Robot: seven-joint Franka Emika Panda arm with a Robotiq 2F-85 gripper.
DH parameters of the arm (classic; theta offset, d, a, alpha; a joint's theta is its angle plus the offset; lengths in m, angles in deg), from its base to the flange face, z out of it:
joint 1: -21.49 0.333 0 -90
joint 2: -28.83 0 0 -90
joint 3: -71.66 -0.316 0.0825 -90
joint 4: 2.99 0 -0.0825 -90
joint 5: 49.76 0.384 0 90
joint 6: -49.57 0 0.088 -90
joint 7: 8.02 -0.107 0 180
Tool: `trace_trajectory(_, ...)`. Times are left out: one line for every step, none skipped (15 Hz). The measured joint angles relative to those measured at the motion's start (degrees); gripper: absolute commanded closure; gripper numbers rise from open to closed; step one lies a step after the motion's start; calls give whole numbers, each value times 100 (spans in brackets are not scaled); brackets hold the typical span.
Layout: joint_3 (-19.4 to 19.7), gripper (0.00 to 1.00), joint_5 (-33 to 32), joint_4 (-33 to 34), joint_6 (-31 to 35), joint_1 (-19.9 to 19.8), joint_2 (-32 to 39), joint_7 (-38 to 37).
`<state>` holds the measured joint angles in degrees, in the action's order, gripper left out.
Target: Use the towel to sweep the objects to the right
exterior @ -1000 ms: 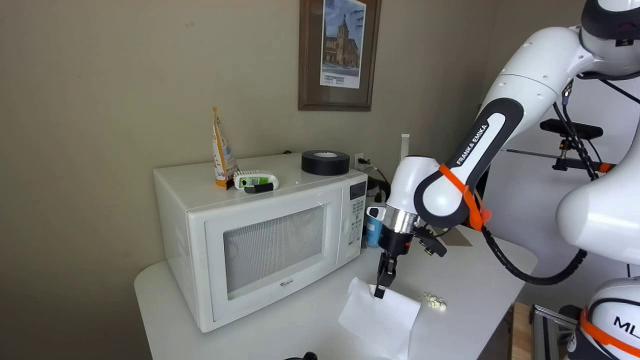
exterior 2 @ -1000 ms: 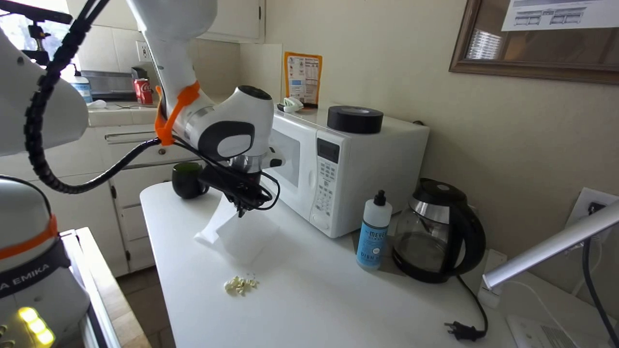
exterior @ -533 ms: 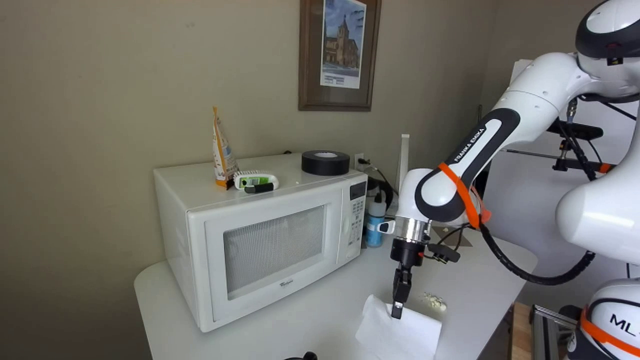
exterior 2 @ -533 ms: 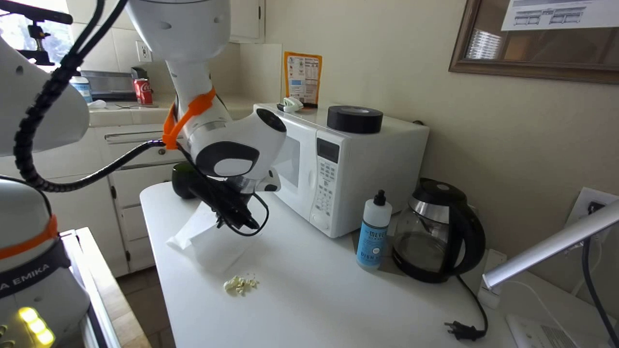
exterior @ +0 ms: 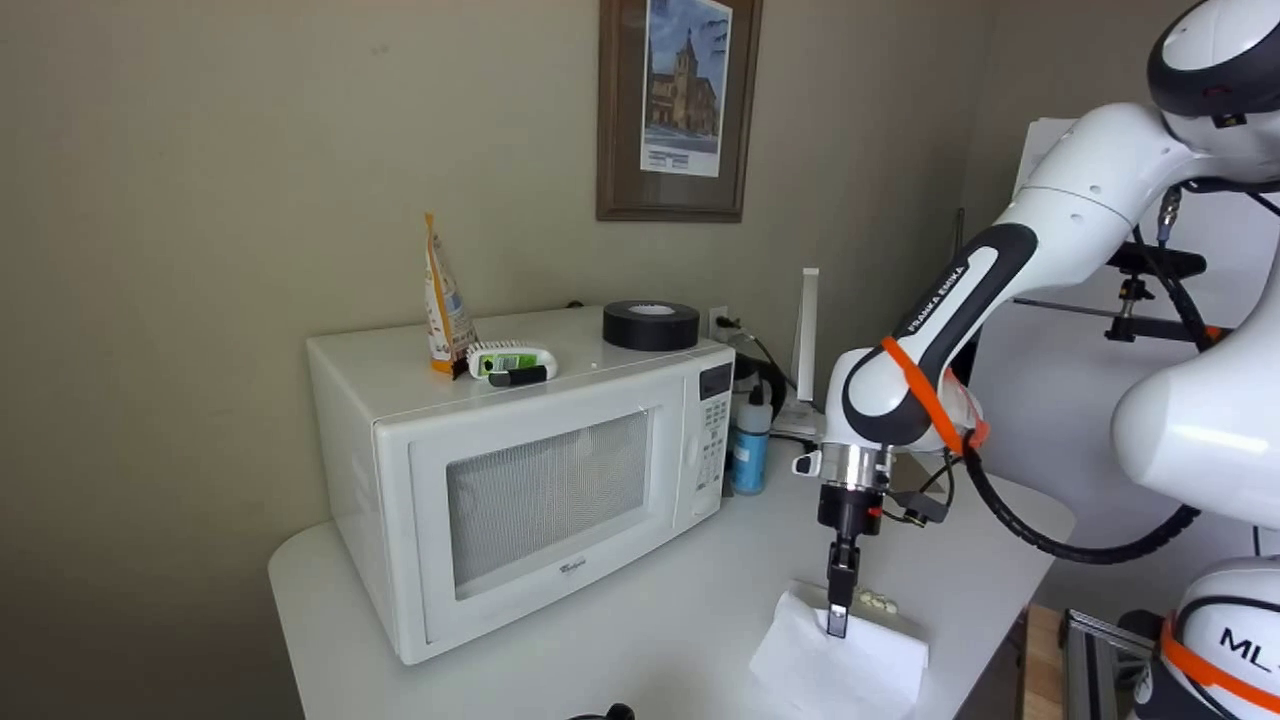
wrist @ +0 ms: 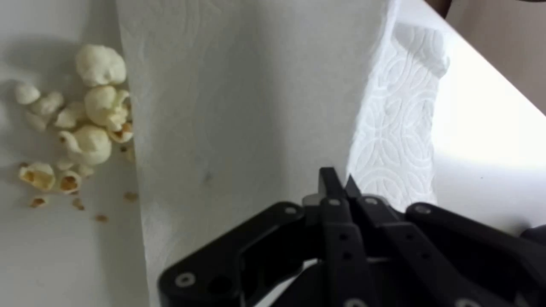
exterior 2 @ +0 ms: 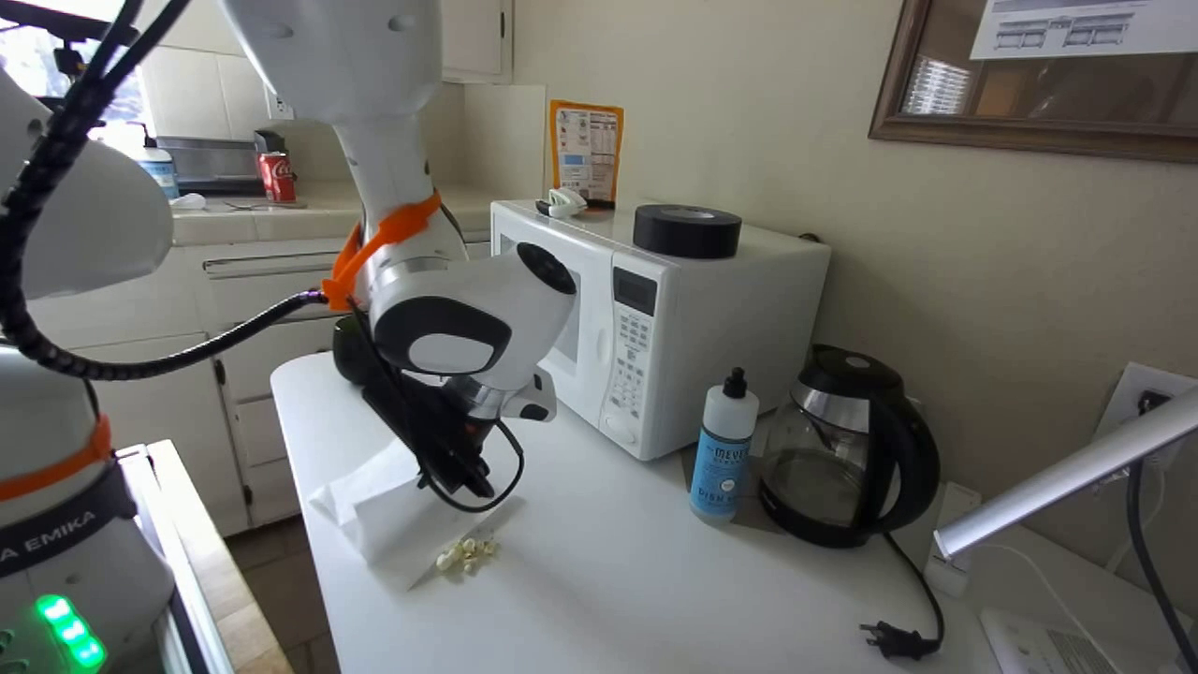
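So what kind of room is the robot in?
Probably a kitchen, maybe in somebody's home. You can tell from the microwave, the glass kettle and the white cabinets in the background.

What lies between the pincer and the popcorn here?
The towel: in the wrist view, a broad stretch of it spans from the pincer to the popcorn.
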<state>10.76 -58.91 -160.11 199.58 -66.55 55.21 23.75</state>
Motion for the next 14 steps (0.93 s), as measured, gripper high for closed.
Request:
trace_trajectory(46,100,13,4,-77,68,-130,0)
trace_trajectory(99,100,13,4,-137,164,-262,18)
trace_trajectory(184,100,-12,4,-184,314,-411,48)
trace_trajectory(309,100,-36,3,-202,523,-573,130)
trace_trajectory(452,100,-51,3,-203,748,-718,228)
trace_trajectory(650,100,-88,6,-203,1020,-866,334)
trace_trajectory(878,100,-141,7,-203,1304,-993,434)
trace_trajectory(1172,100,-228,7,-181,1642,-1115,546)
trace_trajectory(1501,100,-349,7,-153,2001,-1219,639)
trace_trajectory(1866,100,-501,7,-91,2380,-1306,715)
trace_trajectory(2289,100,-698,8,1,2802,-1378,769)
trace_trajectory(2547,99,-1064,5,144,3037,-1415,733)
trace_trajectory(2649,99,-1399,-2,363,3091,-1418,639)
trace_trajectory(2729,99,-1592,-8,538,3114,-1415,596)
